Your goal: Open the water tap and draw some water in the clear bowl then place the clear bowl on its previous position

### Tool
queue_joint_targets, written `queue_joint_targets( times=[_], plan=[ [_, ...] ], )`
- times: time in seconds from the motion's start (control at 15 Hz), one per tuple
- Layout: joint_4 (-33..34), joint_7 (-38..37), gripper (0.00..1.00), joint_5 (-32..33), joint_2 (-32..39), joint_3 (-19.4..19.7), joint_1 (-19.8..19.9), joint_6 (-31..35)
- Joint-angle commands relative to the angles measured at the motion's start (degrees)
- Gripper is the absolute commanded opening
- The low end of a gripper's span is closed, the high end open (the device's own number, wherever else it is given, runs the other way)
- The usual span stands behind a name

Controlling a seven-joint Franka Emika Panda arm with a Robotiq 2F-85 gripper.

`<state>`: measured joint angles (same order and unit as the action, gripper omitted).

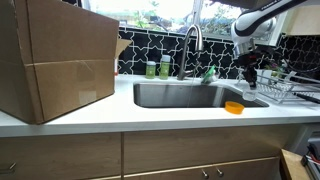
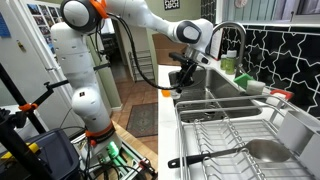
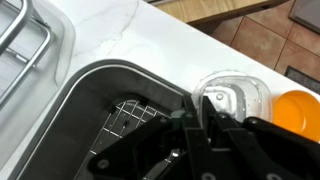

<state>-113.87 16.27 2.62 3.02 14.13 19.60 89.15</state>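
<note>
The gripper (image 3: 203, 108) points down over the corner of the sink (image 3: 95, 105), where the basin meets the white counter (image 3: 120, 35). In the wrist view its two dark fingers (image 3: 190, 125) are drawn close together, with only a thin gap between them. Their tips sit right at the near rim of the clear bowl (image 3: 238, 92). They are pinching that rim.

The clear bowl is held up over the counter just beyond the fingertips, beside the sink's edge. An orange dish (image 3: 296, 110) lies just beside it. On the other side of the fingers the sink drops away, with a wire grid (image 3: 135, 118) on its floor. A dish rack (image 3: 25, 40) sits farther out past the basin.

In both exterior views the gripper (image 1: 248, 78) (image 2: 184, 80) hangs low from the bent arm. The tap (image 1: 193, 40) (image 2: 232, 35) stands well apart from it, behind the sink. Green bottles (image 1: 158, 68) stand beyond the tap from the gripper, and a cardboard box (image 1: 55, 60) is farther still. The bowl is faint under the gripper in these views.
</note>
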Motion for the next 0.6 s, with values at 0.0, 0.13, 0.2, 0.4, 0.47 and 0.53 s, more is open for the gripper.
queue_joint_targets(
  times=[0.0, 0.13, 0.2, 0.4, 0.47, 0.53],
  plan=[
    [-4.44, -0.32, 0.03, 2.67, -4.05, 0.49, -1.56, -2.97],
    [-5.42, -1.27, 0.03, 2.84, -4.41, 0.4, -2.1, -3.82],
    [-5.77, -1.31, 0.03, 2.78, -4.43, 0.4, -2.28, -4.11],
    [-7.88, -2.66, 0.03, 4.94, -4.49, 0.37, -2.8, -1.45],
    [-8.45, -3.33, 0.03, 5.84, -4.41, 0.37, -2.93, -0.84],
    [-8.76, -4.09, 0.03, 5.97, -4.26, 0.43, -2.98, -0.72]
  ],
)
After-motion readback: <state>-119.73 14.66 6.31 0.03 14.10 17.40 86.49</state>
